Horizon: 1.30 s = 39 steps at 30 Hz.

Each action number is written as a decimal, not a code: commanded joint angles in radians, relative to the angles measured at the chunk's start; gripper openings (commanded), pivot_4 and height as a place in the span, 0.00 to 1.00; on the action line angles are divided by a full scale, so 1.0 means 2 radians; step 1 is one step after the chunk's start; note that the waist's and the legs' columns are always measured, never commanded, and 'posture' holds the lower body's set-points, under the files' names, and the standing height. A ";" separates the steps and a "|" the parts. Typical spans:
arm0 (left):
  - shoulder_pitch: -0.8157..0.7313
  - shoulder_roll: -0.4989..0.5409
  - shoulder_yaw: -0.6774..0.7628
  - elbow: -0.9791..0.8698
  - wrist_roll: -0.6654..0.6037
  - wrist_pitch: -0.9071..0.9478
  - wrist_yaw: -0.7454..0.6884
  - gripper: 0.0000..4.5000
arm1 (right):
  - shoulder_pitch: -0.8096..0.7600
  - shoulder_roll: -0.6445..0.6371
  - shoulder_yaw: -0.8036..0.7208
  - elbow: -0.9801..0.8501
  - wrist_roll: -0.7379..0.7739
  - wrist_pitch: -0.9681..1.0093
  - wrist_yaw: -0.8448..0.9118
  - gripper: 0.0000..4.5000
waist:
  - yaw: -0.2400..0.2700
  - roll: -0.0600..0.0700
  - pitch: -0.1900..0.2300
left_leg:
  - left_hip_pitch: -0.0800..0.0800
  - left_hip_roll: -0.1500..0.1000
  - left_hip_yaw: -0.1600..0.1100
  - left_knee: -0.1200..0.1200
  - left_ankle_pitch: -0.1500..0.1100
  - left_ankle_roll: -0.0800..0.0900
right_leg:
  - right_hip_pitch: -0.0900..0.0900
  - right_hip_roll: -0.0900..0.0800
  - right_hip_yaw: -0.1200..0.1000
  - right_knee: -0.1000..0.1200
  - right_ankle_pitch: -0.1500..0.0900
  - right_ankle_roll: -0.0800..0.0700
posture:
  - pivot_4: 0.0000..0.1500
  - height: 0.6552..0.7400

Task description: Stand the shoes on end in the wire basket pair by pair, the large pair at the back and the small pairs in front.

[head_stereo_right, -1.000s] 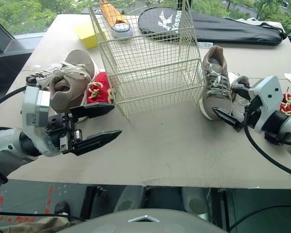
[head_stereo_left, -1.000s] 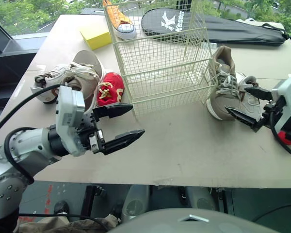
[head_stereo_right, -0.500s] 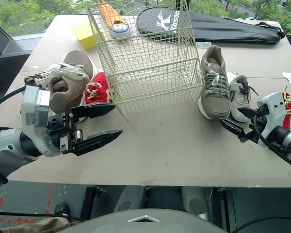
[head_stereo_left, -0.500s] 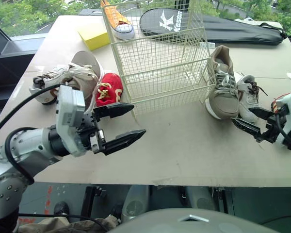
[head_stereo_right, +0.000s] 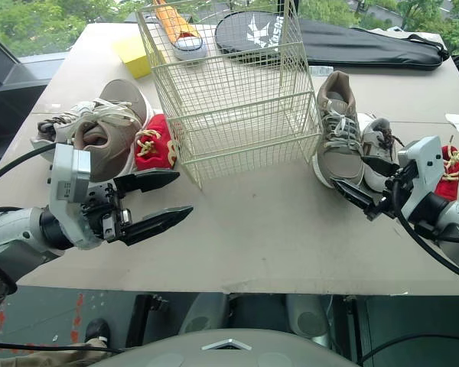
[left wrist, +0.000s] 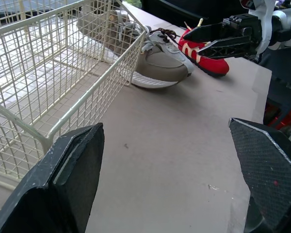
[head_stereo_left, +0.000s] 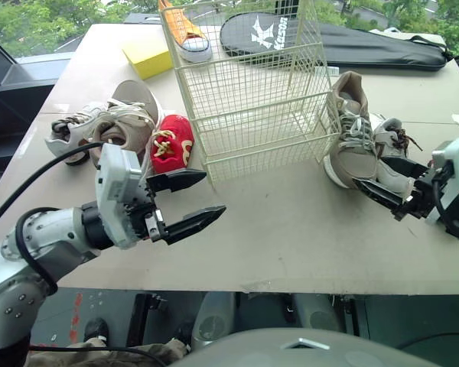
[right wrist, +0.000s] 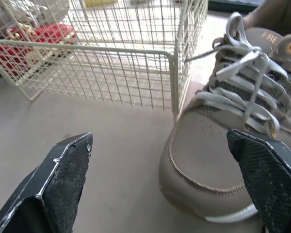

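The cream wire basket (head_stereo_left: 252, 126) stands on the tan table (head_stereo_left: 291, 237), with the shoes lying outside it. Just to its right lies a large beige lace-up sneaker (head_stereo_left: 350, 141), and a small grey sneaker (head_stereo_left: 392, 149) sits against its outer side. The right gripper (head_stereo_right: 349, 170) hangs at the big sneaker's toe, fingers spread wide; its wrist view shows the toe between them. The left wrist view catches a small red shoe (left wrist: 203, 60) behind that gripper. The left gripper (head_stereo_left: 214, 193), also spread, hovers over bare table near a second beige sneaker (head_stereo_left: 130, 122) and a second red shoe (head_stereo_left: 172, 144) left of the basket.
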 commanded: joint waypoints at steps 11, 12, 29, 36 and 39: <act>0.079 -0.070 0.138 0.079 0.161 -0.030 0.155 0.99 | -0.060 -0.009 0.048 -0.086 0.047 -0.105 0.121 0.99 | -0.005 0.000 0.000 | 0.000 0.000 -0.001 0.000 0.000 0.000 | 0.000 0.000 0.000 0.000 0.000 0.000 | 1.00 1.00; 0.081 -0.077 0.144 0.073 0.158 -0.021 0.168 0.99 | -0.066 -0.015 0.054 -0.085 0.041 -0.111 0.133 0.99 | -0.003 -0.001 0.000 | 0.000 0.000 -0.001 0.000 0.000 0.000 | 0.000 0.000 0.000 0.000 0.000 0.000 | 1.00 1.00; -0.041 -0.099 0.043 0.102 0.238 0.044 0.289 0.99 | -0.056 -0.022 0.081 -0.054 -0.003 -0.172 0.197 0.99 | 0.007 -0.001 0.000 | -0.001 0.000 -0.002 0.000 0.000 0.000 | 0.000 -0.001 -0.002 -0.001 0.000 0.000 | 1.00 1.00; -0.073 -0.131 0.017 0.133 0.275 0.036 0.303 0.73 | -0.029 -0.024 0.071 -0.061 -0.012 -0.185 0.192 1.00 | 0.008 -0.001 -0.001 | -0.001 0.000 -0.002 0.000 0.000 0.000 | 0.000 -0.001 -0.002 0.000 0.000 0.000 | 1.00 1.00; -0.074 -0.142 0.007 0.132 0.284 0.031 0.297 0.49 | -0.021 -0.023 0.074 -0.068 -0.014 -0.188 0.186 1.00 | 0.008 -0.001 -0.001 | 0.000 0.000 -0.002 0.000 0.000 0.000 | 0.000 -0.001 -0.002 0.000 0.000 0.000 | 1.00 1.00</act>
